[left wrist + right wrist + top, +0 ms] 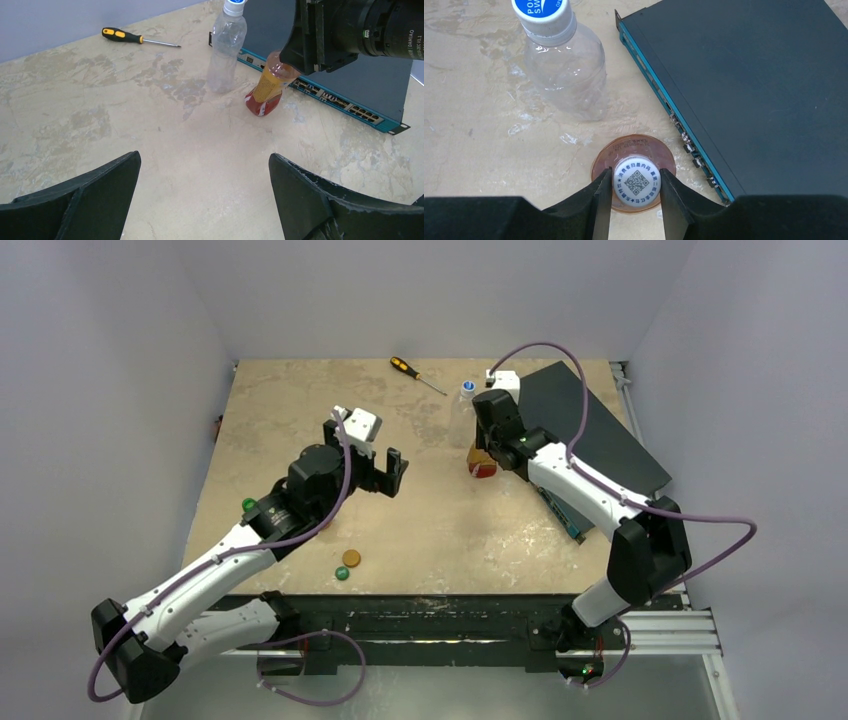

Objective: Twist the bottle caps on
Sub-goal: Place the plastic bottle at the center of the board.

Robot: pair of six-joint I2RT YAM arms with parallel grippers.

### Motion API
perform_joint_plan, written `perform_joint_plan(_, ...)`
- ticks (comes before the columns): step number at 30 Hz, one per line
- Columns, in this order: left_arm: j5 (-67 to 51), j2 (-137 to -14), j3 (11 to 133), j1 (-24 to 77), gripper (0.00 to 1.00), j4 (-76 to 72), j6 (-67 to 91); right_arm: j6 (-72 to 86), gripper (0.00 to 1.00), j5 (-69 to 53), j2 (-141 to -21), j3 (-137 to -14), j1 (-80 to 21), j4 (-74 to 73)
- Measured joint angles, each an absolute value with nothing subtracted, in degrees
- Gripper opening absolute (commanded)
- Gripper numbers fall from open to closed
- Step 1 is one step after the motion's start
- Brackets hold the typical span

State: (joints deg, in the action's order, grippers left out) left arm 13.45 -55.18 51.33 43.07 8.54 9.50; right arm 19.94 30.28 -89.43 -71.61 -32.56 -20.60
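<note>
From overhead, your right arm hid most of the amber bottle (482,467), which stood at 3 o'clock from the centre of the mottled counter (300,410). Your right tool (636,186) was clamped on its round white cap (636,175), printed with a square code. Your left tool (205,200) gaped wide and empty. An orange cap (351,558) and a green cap (342,573) lay loose at 7 o'clock.

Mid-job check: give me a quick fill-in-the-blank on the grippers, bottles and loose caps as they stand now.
The right gripper is ____ on the white cap of the amber bottle.
The left gripper hangs ____, holding nothing.
The clear bottle stands ____ beside the amber bottle.
The orange cap and green cap lie loose nearest the ____ arm.
Missing: shut; open; upright; left.
</note>
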Motion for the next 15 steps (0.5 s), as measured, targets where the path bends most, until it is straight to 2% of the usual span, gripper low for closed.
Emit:
perform_joint_plan(4,13.39,-55.53,51.33,43.07,1.00,8.71,9.65,20.29,0.53,30.04,-88.79,-70.72,-32.56,-20.36)
perform_joint_plan(15,13.26,-56.42,51.33,42.78,1.00,8.78,10.50,20.73,0.60,28.73,-88.79,-70.41,-32.56,-21.74)
